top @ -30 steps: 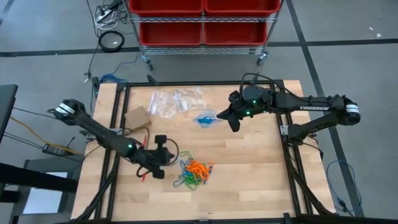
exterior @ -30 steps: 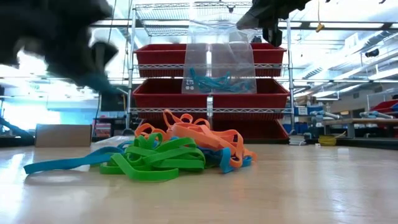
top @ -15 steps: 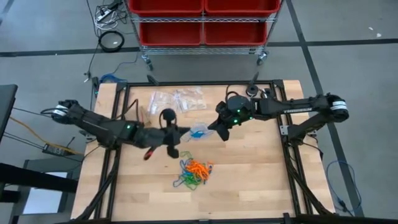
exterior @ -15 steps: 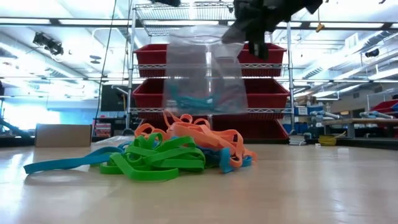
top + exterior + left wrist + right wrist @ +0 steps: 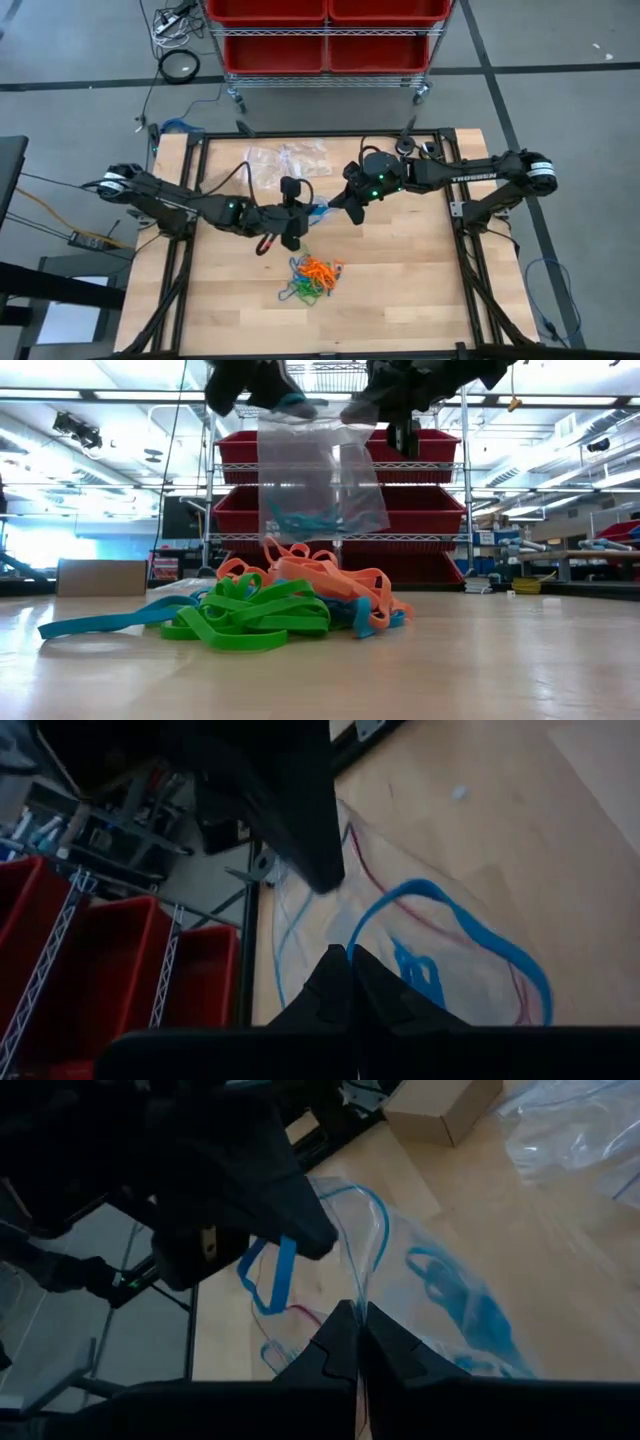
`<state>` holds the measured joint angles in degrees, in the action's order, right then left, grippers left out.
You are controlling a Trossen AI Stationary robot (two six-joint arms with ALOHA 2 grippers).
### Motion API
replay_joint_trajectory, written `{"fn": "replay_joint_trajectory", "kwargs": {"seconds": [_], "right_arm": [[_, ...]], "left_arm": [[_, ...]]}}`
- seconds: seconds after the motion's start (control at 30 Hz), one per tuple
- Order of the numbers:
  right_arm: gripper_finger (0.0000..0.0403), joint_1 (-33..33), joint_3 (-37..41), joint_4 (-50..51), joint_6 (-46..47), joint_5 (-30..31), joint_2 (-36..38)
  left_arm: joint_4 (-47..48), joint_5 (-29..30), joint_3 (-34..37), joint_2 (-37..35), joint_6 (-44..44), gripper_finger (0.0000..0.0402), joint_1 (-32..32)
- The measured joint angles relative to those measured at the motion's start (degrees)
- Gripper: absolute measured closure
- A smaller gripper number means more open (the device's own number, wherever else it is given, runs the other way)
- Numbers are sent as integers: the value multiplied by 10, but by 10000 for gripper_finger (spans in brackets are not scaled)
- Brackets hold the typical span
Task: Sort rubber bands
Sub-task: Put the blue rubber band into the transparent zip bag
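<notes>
Swinging up from beside the pile of bands, my left hand (image 5: 293, 213) is now meeting the clear bag (image 5: 320, 480), clamped on a blue band (image 5: 268, 1270); my right hand (image 5: 342, 203) is pinching the bag's rim. The rubber bands (image 5: 312, 277) are lying piled on the surface (image 5: 420, 280).

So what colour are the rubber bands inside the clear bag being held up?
Blue rubber bands, clearest in the right wrist view.

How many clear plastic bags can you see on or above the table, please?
3, possibly more: one bag holding blue bands, hanging between both arms' jaws, and two flat bags at the table's far edge; overlaps could hide others.
</notes>
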<state>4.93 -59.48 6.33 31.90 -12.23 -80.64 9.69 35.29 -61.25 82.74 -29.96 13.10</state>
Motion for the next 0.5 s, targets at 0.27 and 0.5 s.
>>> {"fn": "replay_joint_trajectory", "kwargs": {"seconds": [0.27, 0.5], "right_arm": [[403, 0, 0, -4, 2, 0, 0], [403, 0, 0, -5, 5, 0, 0]], "left_arm": [[-45, 12, 0, 5, -44, 399, 5], [-47, 39, 0, 5, -87, 398, 3]]}}
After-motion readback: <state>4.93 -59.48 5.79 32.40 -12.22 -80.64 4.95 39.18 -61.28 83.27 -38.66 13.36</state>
